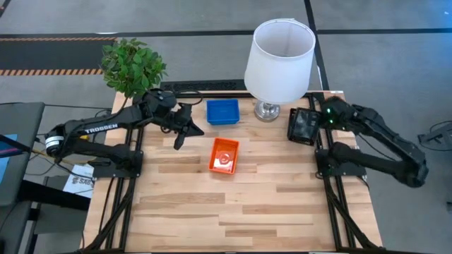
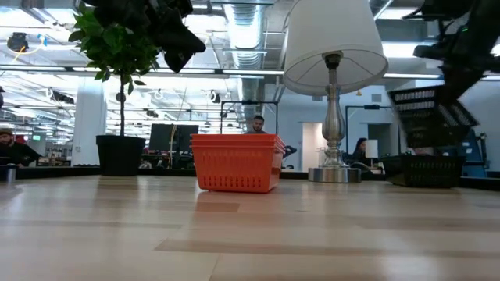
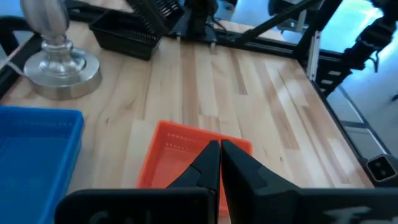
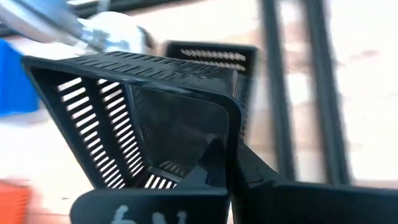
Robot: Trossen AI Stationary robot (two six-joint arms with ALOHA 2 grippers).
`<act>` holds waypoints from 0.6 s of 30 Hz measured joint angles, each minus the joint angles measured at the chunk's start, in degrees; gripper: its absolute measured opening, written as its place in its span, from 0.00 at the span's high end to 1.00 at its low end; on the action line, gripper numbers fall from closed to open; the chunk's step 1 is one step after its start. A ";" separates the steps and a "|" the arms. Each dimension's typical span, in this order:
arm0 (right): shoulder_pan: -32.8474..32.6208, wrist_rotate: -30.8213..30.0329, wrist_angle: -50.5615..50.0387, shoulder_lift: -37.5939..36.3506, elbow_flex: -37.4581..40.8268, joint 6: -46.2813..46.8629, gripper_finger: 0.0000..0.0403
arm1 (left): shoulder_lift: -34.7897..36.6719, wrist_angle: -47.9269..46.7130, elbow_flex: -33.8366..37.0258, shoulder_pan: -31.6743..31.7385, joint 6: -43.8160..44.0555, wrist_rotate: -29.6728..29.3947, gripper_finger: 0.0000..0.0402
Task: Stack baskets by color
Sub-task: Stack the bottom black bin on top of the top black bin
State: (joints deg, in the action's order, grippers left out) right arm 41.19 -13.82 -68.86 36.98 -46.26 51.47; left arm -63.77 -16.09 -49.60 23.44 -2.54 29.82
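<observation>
The right claw (image 4: 229, 163) pinches a black basket (image 4: 149, 118) by its rim, tilted above another black basket (image 1: 302, 131) for stacking; the left claw (image 1: 181, 136), closed and empty, hovers near the orange baskets (image 1: 224, 155).

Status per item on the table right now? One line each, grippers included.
left gripper: shut, empty, raised to the left of the red-orange basket stack.
right gripper: shut on the rim of a black basket, held tilted off the table.
other black basket: on the table beside the lamp base.
red-orange basket stack: upright, mid-table.
blue basket stack: upright, near the lamp.
</observation>
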 joint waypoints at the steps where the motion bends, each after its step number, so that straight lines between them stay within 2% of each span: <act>1: 1.87 1.57 2.08 0.58 0.00 -2.27 0.99 | 0.00 0.26 0.00 0.00 0.04 0.59 1.00; 8: 11.54 6.14 3.22 4.18 0.02 -11.55 0.99 | 0.09 -1.43 0.04 -0.04 1.19 2.91 1.00; 18: 18.78 7.95 5.88 10.72 0.02 -19.99 0.99 | 0.13 -0.84 0.04 -0.04 1.50 2.89 1.00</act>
State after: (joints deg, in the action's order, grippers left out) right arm 59.97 -5.86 -62.97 47.70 -46.24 31.49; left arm -63.64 -16.94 -49.56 23.40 -1.04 32.71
